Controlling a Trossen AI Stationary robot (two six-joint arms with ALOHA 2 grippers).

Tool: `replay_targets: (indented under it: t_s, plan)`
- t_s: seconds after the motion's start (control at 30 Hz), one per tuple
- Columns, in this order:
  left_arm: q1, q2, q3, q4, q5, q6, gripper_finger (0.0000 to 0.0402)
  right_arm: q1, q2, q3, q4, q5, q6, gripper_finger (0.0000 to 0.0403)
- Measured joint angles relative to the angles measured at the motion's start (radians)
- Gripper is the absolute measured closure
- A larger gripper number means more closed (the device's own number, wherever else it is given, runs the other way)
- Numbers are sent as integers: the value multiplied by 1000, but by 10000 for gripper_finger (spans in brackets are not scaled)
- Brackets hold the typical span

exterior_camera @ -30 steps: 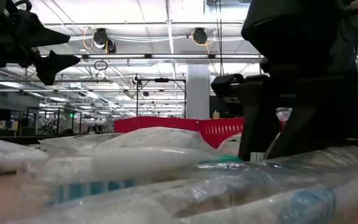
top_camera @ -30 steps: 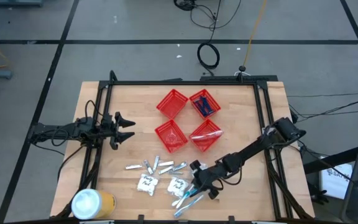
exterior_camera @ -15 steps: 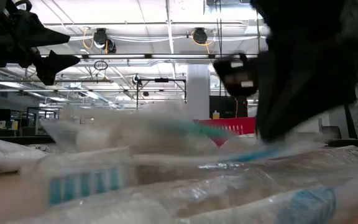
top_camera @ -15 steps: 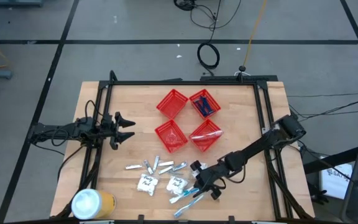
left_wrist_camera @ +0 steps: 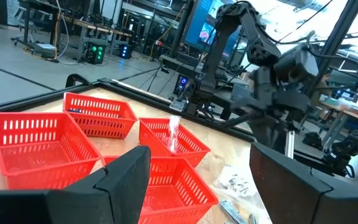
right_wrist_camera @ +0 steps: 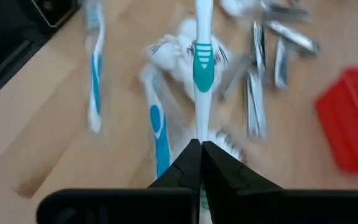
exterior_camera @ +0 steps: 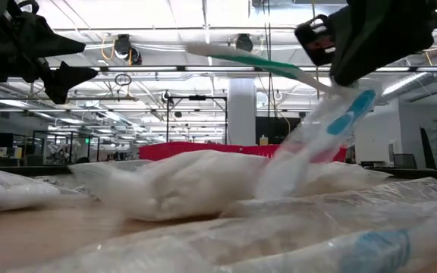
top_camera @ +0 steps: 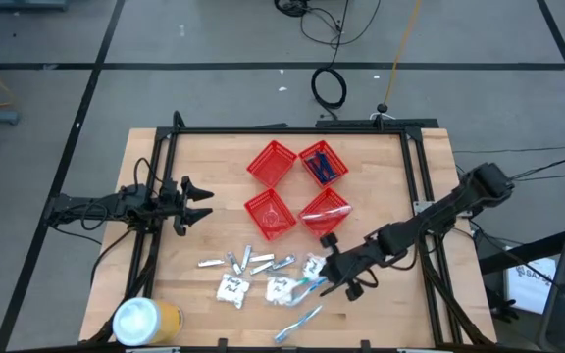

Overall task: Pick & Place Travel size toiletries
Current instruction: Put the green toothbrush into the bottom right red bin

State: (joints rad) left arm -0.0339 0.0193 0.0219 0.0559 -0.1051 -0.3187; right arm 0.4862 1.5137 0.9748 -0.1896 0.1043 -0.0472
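My right gripper [top_camera: 326, 280] hangs over the table's near middle, shut on pastel toothbrushes. A green-handled one [right_wrist_camera: 203, 67] sticks out ahead of it, and a blue one in a clear wrapper [exterior_camera: 332, 125] droops below. Another blue toothbrush [top_camera: 298, 322] lies flat near the near edge. White sachets [top_camera: 231, 288] and silvery tubes [top_camera: 248, 261] lie on the wood to the gripper's left. Dark blue razors [top_camera: 323, 167] lie in the far right basket. My left gripper [top_camera: 204, 201] waits open over the table's left side. My right gripper pinches the green toothbrush by the end of its handle [right_wrist_camera: 199, 127] between its two fingers, lying along the brush. The brush is lifted clear and sticks out nearly level. The wrapped blue toothbrush [right_wrist_camera: 157, 134] hangs from the same fingers, but I cannot see where they hold it.
Four red mesh baskets [top_camera: 271, 162] stand in a square at the table's middle, toward the far side. A large yellow can with a white lid [top_camera: 145, 320] sits at the near left corner. Black rails [top_camera: 412, 167] run along the table's sides.
My right gripper has risen from the pile and moved toward the table's right and far side. The green toothbrush and the wrapped blue one have come up off the table with it. One blue toothbrush has stayed near the near edge.
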Motion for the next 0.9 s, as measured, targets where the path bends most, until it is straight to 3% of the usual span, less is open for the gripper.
replay_targets:
  t_s: [0.17, 0.33, 0.67, 0.9]
  plan:
    - [0, 0, 0, 0, 0, 0, 131, 11, -80, -62, -197, 16, 148, 403]
    - [0, 0, 0, 0, 0, 0, 131, 17, -144, -184, -312, 103, 309, 403]
    - [0, 0, 0, 0, 0, 0, 131, 17, -237, -430, -255, 115, 523, 402]
    - [0, 0, 0, 0, 0, 0, 131, 17, -271, -467, -199, 117, 566, 398]
